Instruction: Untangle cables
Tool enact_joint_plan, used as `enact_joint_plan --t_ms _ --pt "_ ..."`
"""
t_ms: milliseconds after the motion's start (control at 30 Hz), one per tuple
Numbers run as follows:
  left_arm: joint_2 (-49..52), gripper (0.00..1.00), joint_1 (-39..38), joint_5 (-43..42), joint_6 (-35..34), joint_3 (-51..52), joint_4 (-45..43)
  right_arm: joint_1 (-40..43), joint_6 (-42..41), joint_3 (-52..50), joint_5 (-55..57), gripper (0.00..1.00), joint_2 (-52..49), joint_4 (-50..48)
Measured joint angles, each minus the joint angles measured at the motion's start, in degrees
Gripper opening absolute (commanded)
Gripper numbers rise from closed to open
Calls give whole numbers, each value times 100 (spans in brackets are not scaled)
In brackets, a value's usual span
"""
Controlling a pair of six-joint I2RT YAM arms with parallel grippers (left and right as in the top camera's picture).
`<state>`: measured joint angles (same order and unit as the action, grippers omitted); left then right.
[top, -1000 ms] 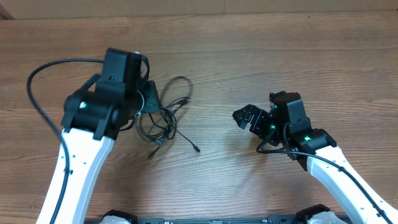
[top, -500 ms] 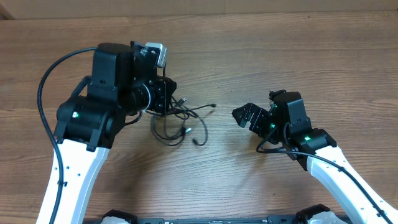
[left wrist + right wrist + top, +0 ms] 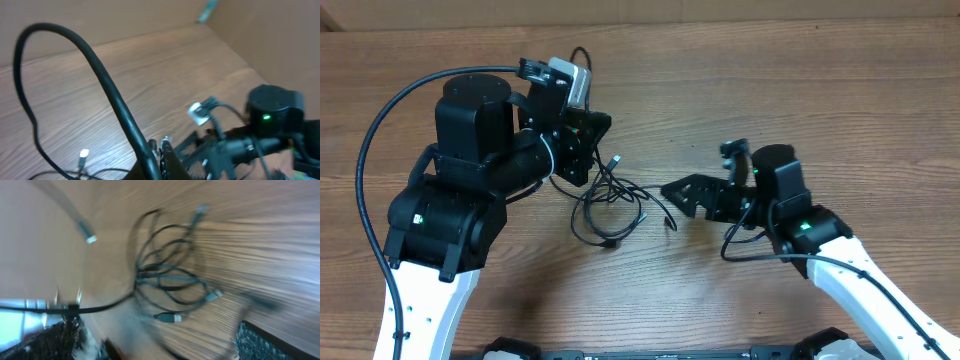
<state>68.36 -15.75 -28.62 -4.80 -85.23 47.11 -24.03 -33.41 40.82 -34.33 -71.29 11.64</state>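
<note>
On the wooden table (image 3: 800,80), left gripper (image 3: 582,148) is staying clamped on cables (image 3: 610,205), dragging them toward centre; right gripper (image 3: 675,195), jaws wide apart, is reaching in beside them, likely readying a separating pull.

Matt brown wood-grain table (image 3: 840,90) under thin, smooth black plastic-sheathed cables (image 3: 605,195) with shiny metal plugs.
</note>
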Motion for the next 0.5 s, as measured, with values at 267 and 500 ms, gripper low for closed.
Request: enact_joint_plan --t_ms 267,500 --pt "0 4 0 -741 179 0 -494 -1294 361 0 955 100 -426 -157" --pt "-63 4 0 -1005 -238 -20 -1545 -1532 -348 -2 2157 98 -1220 -455"
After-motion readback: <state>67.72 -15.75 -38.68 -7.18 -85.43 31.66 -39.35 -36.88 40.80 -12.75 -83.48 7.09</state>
